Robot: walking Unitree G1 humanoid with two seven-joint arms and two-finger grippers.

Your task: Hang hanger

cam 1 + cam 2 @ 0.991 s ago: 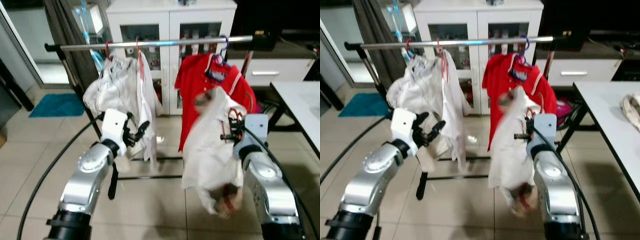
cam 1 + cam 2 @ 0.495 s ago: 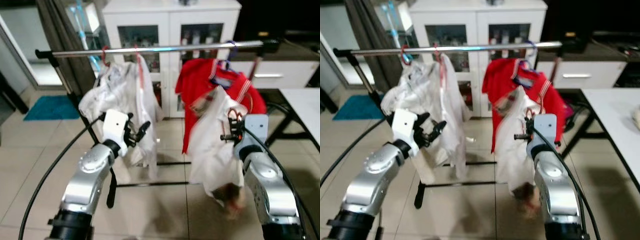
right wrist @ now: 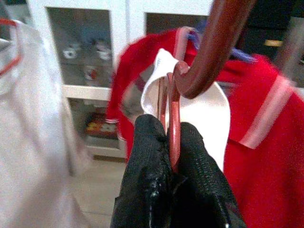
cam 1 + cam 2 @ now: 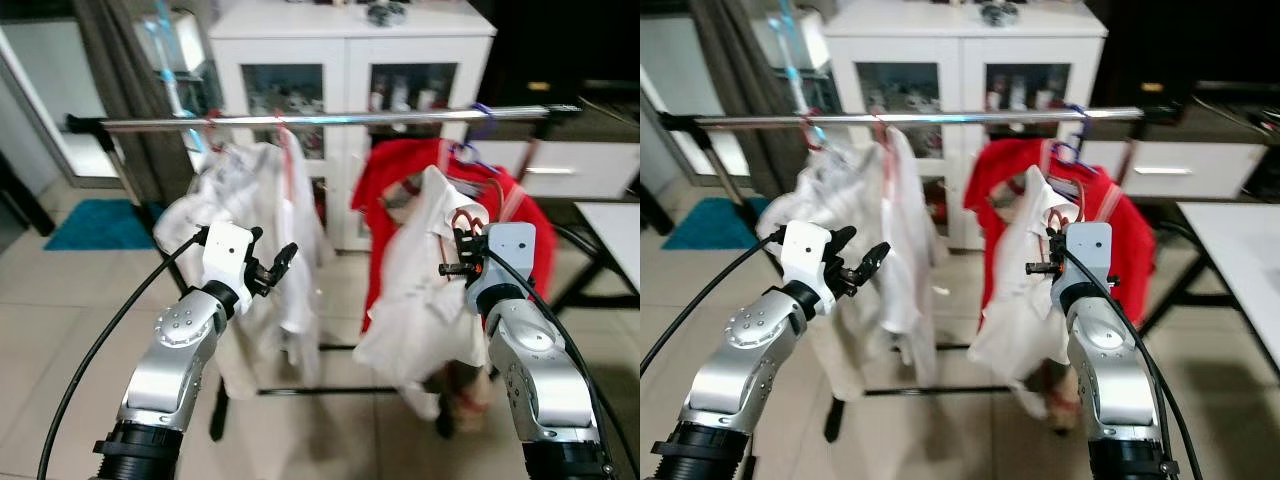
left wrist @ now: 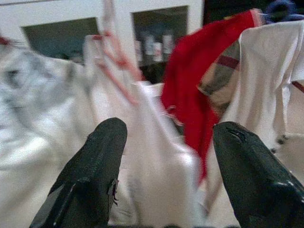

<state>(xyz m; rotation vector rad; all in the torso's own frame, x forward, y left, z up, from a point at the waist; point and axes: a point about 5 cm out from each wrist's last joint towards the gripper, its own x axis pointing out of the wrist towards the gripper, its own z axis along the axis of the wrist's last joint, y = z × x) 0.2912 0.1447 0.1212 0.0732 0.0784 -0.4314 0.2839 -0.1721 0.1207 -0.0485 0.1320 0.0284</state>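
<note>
My right gripper point(image 4: 458, 245) is shut on the neck of a dark red hanger point(image 3: 190, 71), whose hook curves up past the fingers point(image 3: 152, 156). A white shirt point(image 4: 420, 300) hangs from that hanger, in front of a red shirt point(image 4: 520, 225) on a blue hanger point(image 4: 478, 112). The silver rail point(image 4: 330, 119) runs across above, higher than the held hook. My left gripper point(image 4: 270, 265) is open with nothing in it, in front of the white clothes point(image 4: 250, 200) hung on red hangers at the rail's left.
A white glass-door cabinet point(image 4: 340, 70) stands behind the rack. Dark curtain point(image 4: 125, 70) and a blue mat point(image 4: 95, 215) are at the left. A white table corner point(image 4: 615, 220) is at the right. The rack's black base point(image 4: 320, 390) crosses the tiled floor.
The view has drawn closer to the rack and tilted. The white shirt on the held hanger has swung and now hangs higher against the red shirt. Both grippers keep their state.
</note>
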